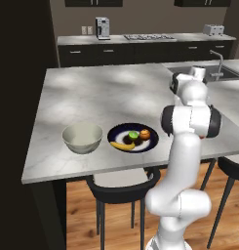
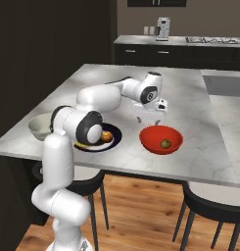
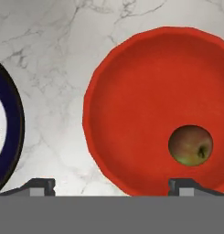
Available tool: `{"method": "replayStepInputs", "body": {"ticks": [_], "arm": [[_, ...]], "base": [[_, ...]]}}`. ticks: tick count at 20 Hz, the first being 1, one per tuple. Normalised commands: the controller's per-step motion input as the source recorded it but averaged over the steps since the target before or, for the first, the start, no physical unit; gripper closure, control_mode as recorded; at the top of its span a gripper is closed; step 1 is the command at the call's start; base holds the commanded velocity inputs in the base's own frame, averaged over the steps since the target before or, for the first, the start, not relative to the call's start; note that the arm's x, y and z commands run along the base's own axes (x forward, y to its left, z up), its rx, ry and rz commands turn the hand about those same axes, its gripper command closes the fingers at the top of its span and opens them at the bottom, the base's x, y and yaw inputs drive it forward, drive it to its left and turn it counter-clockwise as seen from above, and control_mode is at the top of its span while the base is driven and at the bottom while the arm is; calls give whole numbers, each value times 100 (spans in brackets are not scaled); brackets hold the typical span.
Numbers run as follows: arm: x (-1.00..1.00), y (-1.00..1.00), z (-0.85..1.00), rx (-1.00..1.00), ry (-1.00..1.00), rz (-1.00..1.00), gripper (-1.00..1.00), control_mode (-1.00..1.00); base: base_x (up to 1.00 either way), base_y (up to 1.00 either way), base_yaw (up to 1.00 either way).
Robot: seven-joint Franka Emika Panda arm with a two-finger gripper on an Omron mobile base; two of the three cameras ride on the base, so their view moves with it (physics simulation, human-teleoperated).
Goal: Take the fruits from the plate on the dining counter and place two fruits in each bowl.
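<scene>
So the brownish-green apple (image 3: 190,145) sits alone inside the red bowl (image 2: 160,138) on the dining counter (image 1: 91,93). Banana (image 1: 122,145), lime (image 1: 133,135) and orange (image 1: 145,134) are on the navy plate (image 1: 116,133), pale bowl (image 1: 82,137) beside it. Gripper (image 2: 147,119) hangs just above the red bowl's far rim, jaws spread wide, holding nothing.

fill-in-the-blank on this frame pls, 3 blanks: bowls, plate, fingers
1. The red bowl holds ____ fruit, a brownish oval one.
2. The pale bowl holds ____ fruit.
3. The banana lies on the ____, with the green fruit and the orange fruit.
4. The gripper hangs over the red bowl, fingers spread and holding ____.

Missing words: one; no; plate; nothing
</scene>
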Motion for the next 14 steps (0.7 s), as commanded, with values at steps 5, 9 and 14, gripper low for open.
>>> {"method": "replayStepInputs", "body": {"ticks": [5,9,14], "arm": [[-19,100,9,2,0,7,-100,-100],[-1,99,0,0,0,11,-100,-100],[13,71,-30,0,3,11,-100,-100]], "base": [[0,0,0],[0,0,0],[0,0,0]]}}
